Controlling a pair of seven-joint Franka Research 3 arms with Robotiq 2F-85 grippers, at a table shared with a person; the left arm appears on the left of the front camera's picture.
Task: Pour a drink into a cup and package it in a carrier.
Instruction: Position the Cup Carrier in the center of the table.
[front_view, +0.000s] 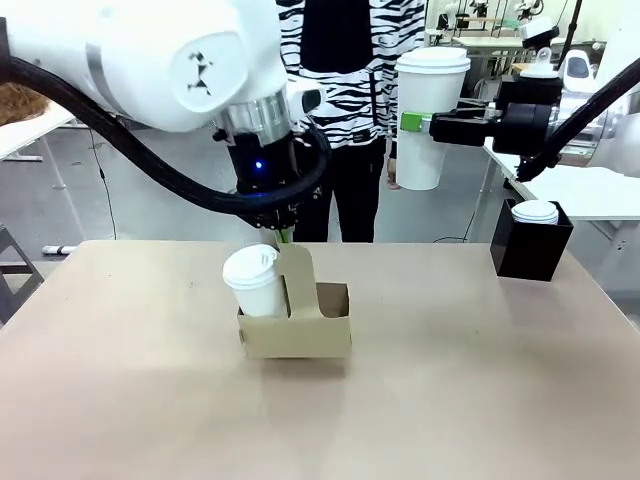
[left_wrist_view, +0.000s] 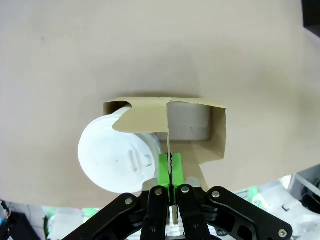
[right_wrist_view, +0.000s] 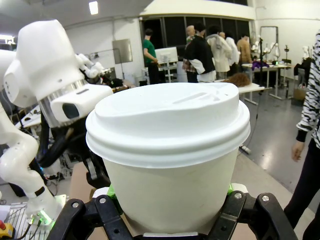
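The cup — between right gripper fingers

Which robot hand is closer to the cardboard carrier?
Left. The left gripper pinches the handle of the carrier from above; the right gripper is up high to its right, holding a lidded cup.

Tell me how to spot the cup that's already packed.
Start at the table, where a brown carrier stands near the middle. The white lidded cup sits in its left slot, beside the handle that the left gripper pinches. The other cup is up in the air, held by the right gripper.
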